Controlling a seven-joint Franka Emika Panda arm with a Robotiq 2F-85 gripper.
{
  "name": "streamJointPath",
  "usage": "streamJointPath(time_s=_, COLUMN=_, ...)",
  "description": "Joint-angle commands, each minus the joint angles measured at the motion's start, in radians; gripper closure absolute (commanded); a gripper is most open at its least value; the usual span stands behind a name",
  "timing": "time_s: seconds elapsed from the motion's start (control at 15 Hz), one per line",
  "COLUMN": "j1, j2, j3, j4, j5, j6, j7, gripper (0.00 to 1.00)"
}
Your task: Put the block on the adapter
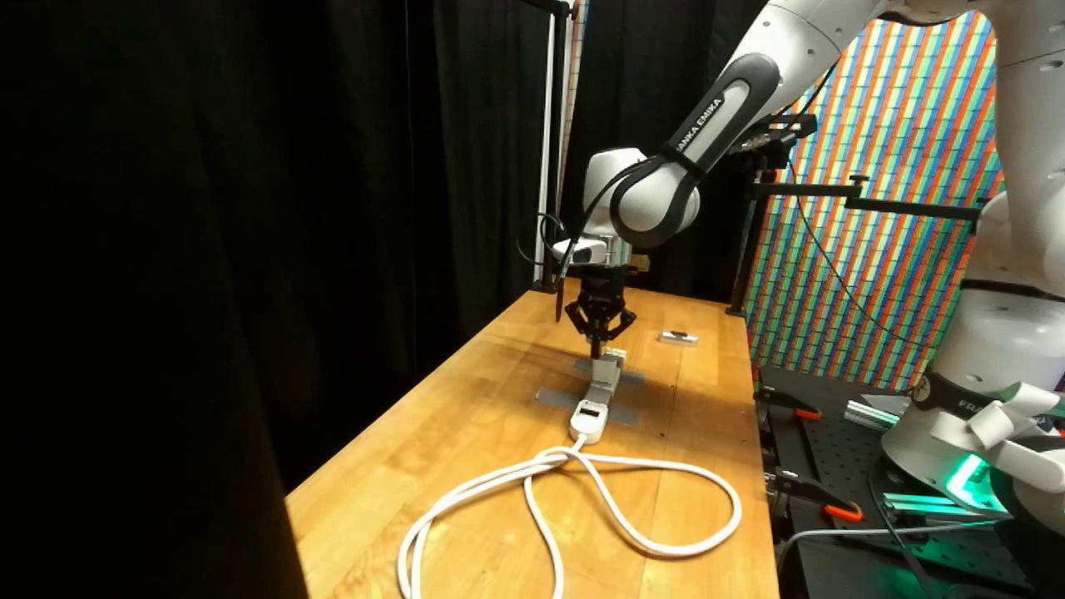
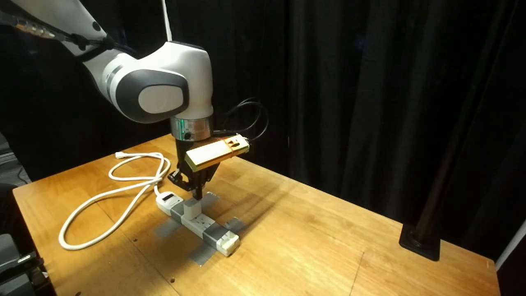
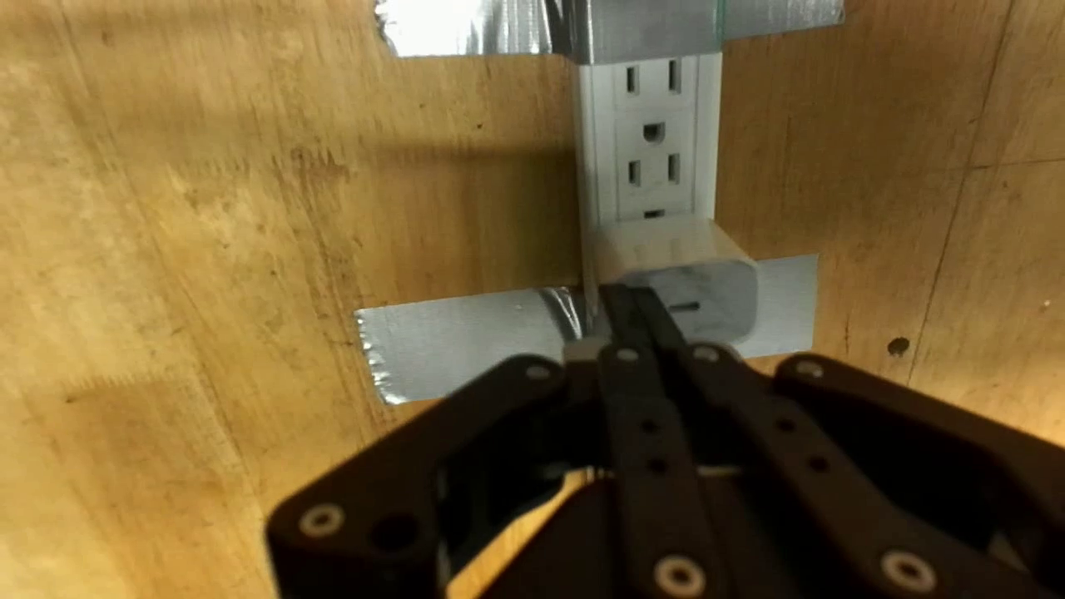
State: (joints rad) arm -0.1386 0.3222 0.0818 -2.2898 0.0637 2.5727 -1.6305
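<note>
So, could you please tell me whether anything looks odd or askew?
Only untidiness: the grey tape across the adapter has some ragged ends, and the white cable sprawls in loose, crossing loops.

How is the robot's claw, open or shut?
Shut. In the wrist view, the two black fingers of the gripper lie side by side, with hardly any gap at their tips. Whether they touch the block is unclear.

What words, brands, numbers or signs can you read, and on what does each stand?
"ANKA EMIKA": black panel on the white robot arm; start unreadable.
"FRA": black band around the white robot base; rest hidden, emblem beside it blurred.
Long white plastic power adapter: no readable text; dark patch at one end too small.
</note>
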Motion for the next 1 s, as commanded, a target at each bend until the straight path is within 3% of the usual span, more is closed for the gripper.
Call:
streamJointPath(time_s=0.0, j1=0.005, j2=-0.034, j3=-0.001, j4=-0.044, j5=-0.006, j6=-0.002, j7=0.019, gripper=0.95)
streamJointPath(time_s=0.53, j1=0.009, j2=-0.102, j3=-0.001, j4=-0.099, j5=-0.001, j6=0.006, j7=0.028, gripper=0.94)
streamJointPath(time_s=0.93, j1=0.01, j2=-0.084, j3=-0.004, j4=-0.107, j5=-0.004, j6=0.036, j7=0.019, gripper=0.95)
